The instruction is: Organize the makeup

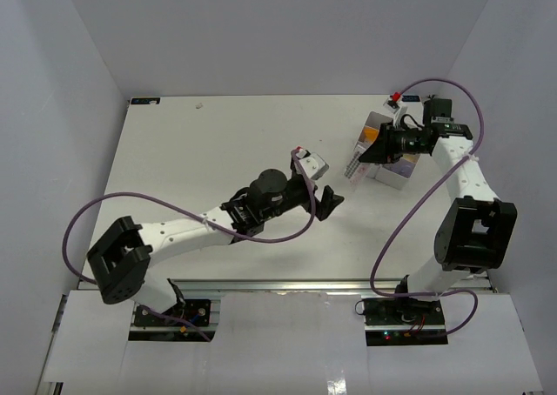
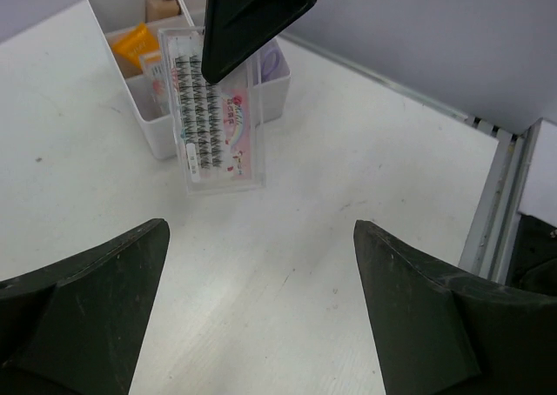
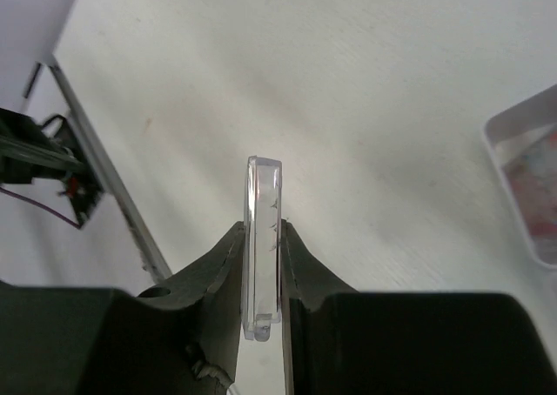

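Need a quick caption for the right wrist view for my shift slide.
Right gripper pinches a flat clear packet edge-on, white table beyond, tray corner at right.

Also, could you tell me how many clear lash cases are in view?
1. The clear lash case is pinched in the right gripper, just in front of the white tray; more could be hidden inside its compartments.

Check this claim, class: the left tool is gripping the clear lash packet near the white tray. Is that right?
No. The right tool is gripping the clear lash packet near the white tray; the right wrist view shows it pinched there. The left tool stands open, empty.
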Controlling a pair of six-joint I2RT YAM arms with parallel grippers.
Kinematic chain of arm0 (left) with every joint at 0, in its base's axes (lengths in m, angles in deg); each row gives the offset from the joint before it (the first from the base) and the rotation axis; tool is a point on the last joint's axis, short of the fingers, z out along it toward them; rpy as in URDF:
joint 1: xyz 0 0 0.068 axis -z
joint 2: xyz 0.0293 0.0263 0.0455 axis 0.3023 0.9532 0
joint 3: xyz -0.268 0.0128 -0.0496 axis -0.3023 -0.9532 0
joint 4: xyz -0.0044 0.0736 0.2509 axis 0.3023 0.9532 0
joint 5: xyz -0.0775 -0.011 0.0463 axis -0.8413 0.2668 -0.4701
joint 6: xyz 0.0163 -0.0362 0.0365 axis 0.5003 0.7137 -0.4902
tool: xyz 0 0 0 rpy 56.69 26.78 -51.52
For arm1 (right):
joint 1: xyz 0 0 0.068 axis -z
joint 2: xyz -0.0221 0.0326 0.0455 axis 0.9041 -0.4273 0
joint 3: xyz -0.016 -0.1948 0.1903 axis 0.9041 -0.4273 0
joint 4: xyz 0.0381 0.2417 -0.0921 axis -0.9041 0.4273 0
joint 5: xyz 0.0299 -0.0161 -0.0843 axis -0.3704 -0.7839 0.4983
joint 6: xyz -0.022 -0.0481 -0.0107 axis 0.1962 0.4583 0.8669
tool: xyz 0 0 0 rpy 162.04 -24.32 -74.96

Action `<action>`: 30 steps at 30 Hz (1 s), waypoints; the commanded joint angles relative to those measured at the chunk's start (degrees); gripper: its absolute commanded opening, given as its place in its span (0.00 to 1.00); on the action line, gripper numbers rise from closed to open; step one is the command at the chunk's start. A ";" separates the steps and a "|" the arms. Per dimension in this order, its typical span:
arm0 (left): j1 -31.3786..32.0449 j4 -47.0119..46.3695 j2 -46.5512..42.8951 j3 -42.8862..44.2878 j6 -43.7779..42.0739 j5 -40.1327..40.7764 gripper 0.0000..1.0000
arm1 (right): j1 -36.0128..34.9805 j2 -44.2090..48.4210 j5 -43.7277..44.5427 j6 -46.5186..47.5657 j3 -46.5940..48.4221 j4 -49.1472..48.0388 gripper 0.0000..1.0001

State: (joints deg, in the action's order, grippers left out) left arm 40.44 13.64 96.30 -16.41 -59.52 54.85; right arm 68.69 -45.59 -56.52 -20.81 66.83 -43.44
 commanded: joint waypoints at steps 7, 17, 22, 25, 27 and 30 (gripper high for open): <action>0.14 17.34 -21.09 -9.39 1.92 0.53 0.98 | 0.76 -4.81 14.19 24.89 17.07 9.18 0.08; -0.03 21.69 -36.47 -20.16 6.67 5.94 0.98 | 0.76 -13.15 15.30 30.79 27.10 11.71 0.08; -0.07 21.84 -39.72 -22.27 7.99 6.42 0.98 | 0.76 -17.09 14.89 32.09 30.58 12.64 0.09; -0.06 21.83 -40.46 -22.91 8.42 6.45 0.98 | 0.42 -18.74 14.82 32.95 31.41 12.61 0.10; -0.10 21.86 -40.79 -23.29 8.76 6.48 0.98 | 0.09 -19.14 14.89 33.70 31.13 12.16 0.12; -0.03 21.69 -41.16 -23.90 9.13 6.38 0.98 | -0.51 -19.13 15.18 35.20 29.69 10.95 0.16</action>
State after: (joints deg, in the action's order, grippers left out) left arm 40.38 35.37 56.70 -39.24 -51.77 60.40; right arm 69.03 -64.85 -41.07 11.02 96.05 -31.47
